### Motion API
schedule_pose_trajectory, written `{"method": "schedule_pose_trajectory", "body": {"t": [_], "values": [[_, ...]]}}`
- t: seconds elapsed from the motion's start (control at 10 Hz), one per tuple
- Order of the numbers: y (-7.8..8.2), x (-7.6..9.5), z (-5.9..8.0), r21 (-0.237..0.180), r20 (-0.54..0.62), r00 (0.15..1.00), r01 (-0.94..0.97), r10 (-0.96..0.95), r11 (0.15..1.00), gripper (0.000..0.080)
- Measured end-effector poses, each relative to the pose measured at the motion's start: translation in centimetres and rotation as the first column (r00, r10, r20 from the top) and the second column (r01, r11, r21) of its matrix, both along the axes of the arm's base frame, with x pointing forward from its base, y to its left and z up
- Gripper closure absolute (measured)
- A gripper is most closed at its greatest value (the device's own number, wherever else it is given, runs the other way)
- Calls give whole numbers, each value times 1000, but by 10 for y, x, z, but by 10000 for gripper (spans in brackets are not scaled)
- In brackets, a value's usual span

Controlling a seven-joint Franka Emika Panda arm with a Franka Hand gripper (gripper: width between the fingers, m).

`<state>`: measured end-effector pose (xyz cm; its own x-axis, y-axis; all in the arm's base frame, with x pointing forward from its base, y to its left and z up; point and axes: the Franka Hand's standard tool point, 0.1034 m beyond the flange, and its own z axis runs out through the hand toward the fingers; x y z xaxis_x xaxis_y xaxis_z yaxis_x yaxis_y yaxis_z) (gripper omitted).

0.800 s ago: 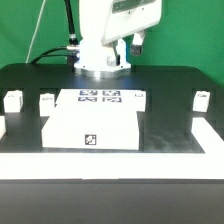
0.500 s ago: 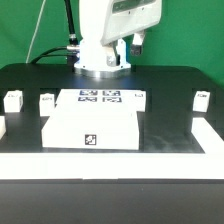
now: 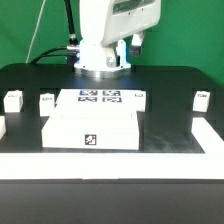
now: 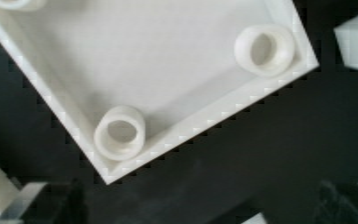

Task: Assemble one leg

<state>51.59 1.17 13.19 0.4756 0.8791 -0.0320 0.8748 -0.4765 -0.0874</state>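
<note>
Hovering above white tabletop [image 4: 149, 80], hand [image 4: 190, 206] spread wide and empty, leg [image 3: 202, 99] well apart

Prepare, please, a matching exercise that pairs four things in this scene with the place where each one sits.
Things
1. large white square tabletop
2. thin flat white marker board
3. small white rectangular leg posts
4. round white sockets

Places
A. at the tabletop's corners, seen in the wrist view
B. standing apart on the black table, toward the exterior view's left and right
C. front and middle of the table
D. lying flat just behind the tabletop, before the robot arm's base

Pairs: 1-C, 2-D, 3-B, 4-A
</note>
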Motion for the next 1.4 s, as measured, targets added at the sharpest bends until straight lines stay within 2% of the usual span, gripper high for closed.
{"method": "schedule_pose_trajectory", "body": {"t": [0.4,0.7,0.9,1.0,1.1,1.2,1.4], "values": [[-16,-16,-31,23,-10,968,-252,252,968,150],[-17,-17,-31,23,-16,973,-230,230,973,150],[-18,-17,-34,21,24,947,-320,320,947,150],[-16,-27,-45,13,60,934,-355,353,935,150],[-14,-45,-60,8,84,911,-405,403,914,150],[-13,-53,-68,9,86,905,-418,416,909,150],[-21,-68,-89,14,65,897,-439,437,898,150]]}}
